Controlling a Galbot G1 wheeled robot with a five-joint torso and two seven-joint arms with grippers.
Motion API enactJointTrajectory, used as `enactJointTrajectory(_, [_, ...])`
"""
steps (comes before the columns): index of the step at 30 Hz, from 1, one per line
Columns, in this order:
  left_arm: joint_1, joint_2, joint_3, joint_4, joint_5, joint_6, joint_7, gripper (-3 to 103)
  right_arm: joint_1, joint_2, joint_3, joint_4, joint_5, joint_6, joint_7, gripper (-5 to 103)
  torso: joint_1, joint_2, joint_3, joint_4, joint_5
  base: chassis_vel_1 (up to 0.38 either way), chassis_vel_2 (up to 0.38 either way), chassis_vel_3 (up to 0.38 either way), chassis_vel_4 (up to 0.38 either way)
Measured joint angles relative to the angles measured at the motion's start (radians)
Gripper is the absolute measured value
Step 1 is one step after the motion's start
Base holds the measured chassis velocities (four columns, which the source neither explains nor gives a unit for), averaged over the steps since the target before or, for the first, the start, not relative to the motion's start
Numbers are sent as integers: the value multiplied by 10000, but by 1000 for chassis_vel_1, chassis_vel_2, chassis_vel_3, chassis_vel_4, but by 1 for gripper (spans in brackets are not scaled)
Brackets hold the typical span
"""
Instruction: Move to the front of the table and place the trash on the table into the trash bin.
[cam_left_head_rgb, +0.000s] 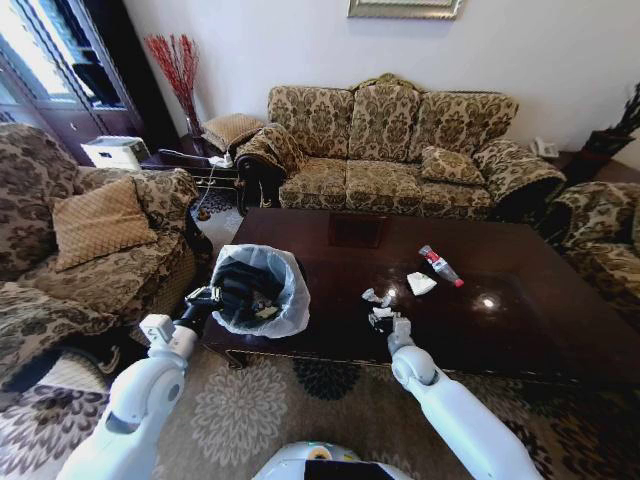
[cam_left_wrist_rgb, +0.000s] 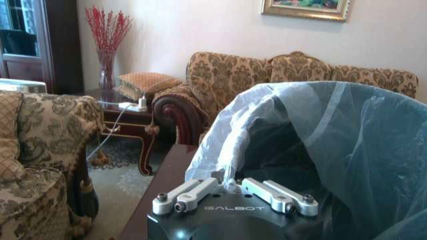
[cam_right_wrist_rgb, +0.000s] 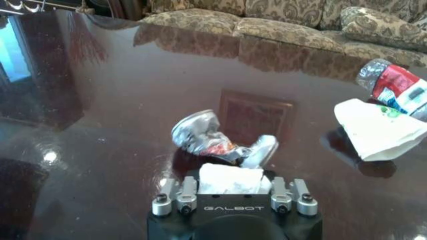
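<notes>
The trash bin (cam_left_head_rgb: 256, 290), lined with a crinkly white bag, stands on the near left corner of the dark table (cam_left_head_rgb: 520, 320). My left gripper (cam_left_head_rgb: 207, 297) is shut on the bin's bagged rim (cam_left_wrist_rgb: 230, 182). My right gripper (cam_left_head_rgb: 384, 322) is low over the table's near middle and stands open, with a white paper wad (cam_right_wrist_rgb: 230, 179) between its fingers. Just beyond it lies a crumpled silvery can (cam_right_wrist_rgb: 207, 137). Farther right lie a folded white paper (cam_left_head_rgb: 421, 283) and a small clear bottle (cam_left_head_rgb: 440, 265) with a red cap.
A patterned sofa (cam_left_head_rgb: 390, 150) runs behind the table, with armchairs at the left (cam_left_head_rgb: 90, 240) and right (cam_left_head_rgb: 600, 230). A side table with a vase of red twigs (cam_left_head_rgb: 178, 70) stands at the back left. Patterned carpet (cam_left_head_rgb: 250, 410) lies in front.
</notes>
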Motion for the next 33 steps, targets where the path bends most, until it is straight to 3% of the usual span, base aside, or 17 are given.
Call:
enactJointTrajectory(10, [-27, 23, -26, 140, 79, -118, -2, 1, -186, -95, -112, 467, -1066, 181, 701, 24, 1, 0, 2, -1, 0, 0, 0, 0, 0])
enactJointTrajectory(17, [-24, 4, 7, 141, 116, -131, 5, 1, 191, 44, -139, 53, -818, 142, 786, 8, 2, -1, 2, -1, 0, 0, 0, 0, 0])
enactJointTrajectory(28, [-23, 95, -61, 130, 94, -132, 8, 1, 459, 158, -164, -225, -474, 189, 559, 8, 2, -1, 1, -1, 0, 0, 0, 0, 0])
enactJointTrajectory(33, [-10, 54, -46, 119, 95, -132, 7, 1, 287, -6, -17, 367, -1131, 566, 556, 8, 2, -1, 1, -2, 0, 0, 0, 0, 0])
